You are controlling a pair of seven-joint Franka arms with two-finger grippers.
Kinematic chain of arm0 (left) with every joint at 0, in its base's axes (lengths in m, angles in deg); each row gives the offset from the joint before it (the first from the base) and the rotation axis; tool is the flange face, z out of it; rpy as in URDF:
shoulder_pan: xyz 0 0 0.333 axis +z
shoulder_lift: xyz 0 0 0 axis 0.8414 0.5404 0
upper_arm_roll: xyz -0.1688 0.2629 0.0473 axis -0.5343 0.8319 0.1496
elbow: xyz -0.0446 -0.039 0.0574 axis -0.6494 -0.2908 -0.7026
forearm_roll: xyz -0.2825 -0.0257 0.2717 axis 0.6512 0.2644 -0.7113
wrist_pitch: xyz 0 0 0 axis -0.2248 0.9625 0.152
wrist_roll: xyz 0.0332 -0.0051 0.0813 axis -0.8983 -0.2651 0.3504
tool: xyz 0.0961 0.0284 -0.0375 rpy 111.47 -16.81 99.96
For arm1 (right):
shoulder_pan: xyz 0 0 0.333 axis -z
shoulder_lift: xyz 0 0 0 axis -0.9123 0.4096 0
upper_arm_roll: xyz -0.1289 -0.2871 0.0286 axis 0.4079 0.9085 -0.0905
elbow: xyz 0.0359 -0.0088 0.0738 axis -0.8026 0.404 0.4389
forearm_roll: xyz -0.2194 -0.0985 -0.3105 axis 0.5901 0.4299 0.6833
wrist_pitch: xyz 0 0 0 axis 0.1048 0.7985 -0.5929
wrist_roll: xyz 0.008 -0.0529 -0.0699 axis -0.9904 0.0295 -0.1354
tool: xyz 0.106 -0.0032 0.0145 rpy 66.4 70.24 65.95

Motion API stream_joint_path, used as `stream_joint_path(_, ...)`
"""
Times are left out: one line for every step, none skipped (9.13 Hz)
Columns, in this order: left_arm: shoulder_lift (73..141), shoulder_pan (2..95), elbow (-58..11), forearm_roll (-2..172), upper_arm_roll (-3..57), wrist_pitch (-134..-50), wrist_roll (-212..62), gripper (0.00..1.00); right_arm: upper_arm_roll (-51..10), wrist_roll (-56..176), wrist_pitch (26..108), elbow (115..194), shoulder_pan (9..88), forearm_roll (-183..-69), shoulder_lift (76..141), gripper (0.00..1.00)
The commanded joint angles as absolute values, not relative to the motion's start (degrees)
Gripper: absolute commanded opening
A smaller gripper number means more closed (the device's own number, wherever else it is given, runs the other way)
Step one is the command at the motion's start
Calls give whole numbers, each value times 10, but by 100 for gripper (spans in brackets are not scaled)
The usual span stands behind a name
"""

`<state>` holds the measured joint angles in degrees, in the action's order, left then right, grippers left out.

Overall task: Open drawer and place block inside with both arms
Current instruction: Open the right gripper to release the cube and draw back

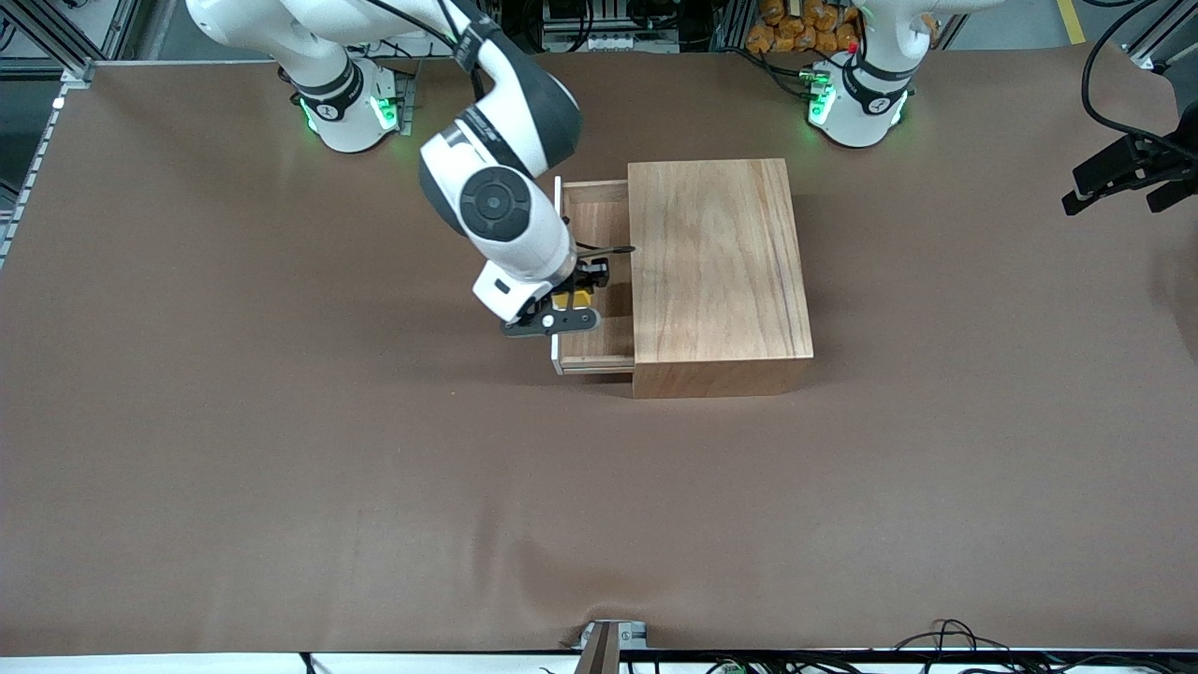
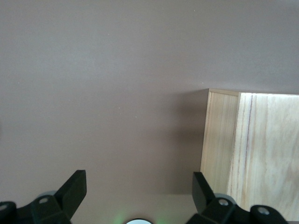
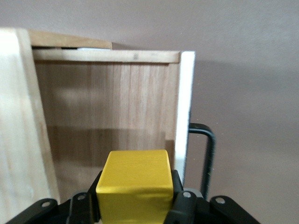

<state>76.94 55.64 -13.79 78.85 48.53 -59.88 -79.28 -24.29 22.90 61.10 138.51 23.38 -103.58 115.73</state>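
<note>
The wooden box [image 1: 716, 262] stands mid-table with its drawer [image 1: 599, 215] pulled out toward the right arm's end. My right gripper [image 1: 573, 304] is shut on the yellow block [image 1: 573, 298] and holds it over the open drawer. In the right wrist view the block [image 3: 135, 184] sits between the fingers [image 3: 183, 205], above the drawer floor [image 3: 107, 107], beside the white front [image 3: 185, 107] and black wire handle [image 3: 210, 154]. My left gripper [image 2: 138, 186] is open and empty over bare table beside a corner of the box [image 2: 252, 144]. It is at the right edge of the front view.
My black left gripper, with a cable, hangs over the table at the left arm's end. The arm bases [image 1: 856, 98] stand along the edge farthest from the front camera. Brown table [image 1: 374, 449] spreads around the box.
</note>
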Motion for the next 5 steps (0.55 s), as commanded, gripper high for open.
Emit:
stream_joint_path(772,553,-134,781,490,-601,-798,100,-234,203,634,1382,209,-1044,1180,2)
stream_joint_path(772,553,-133,782,490,-600,-799,100,-234,189,644,1382,201,-1044,1188,13)
stream_joint_path(772,552,-133,782,489,-600,-800,100,-234,182,644,1382,200,-1043,1190,75)
stream_joint_path(771,552,-133,782,489,-599,-800,100,-234,173,644,1381,201,-1043,1188,100)
stream_joint_path(771,552,-133,783,489,-599,-801,100,-233,167,643,1380,205,-1043,1185,100)
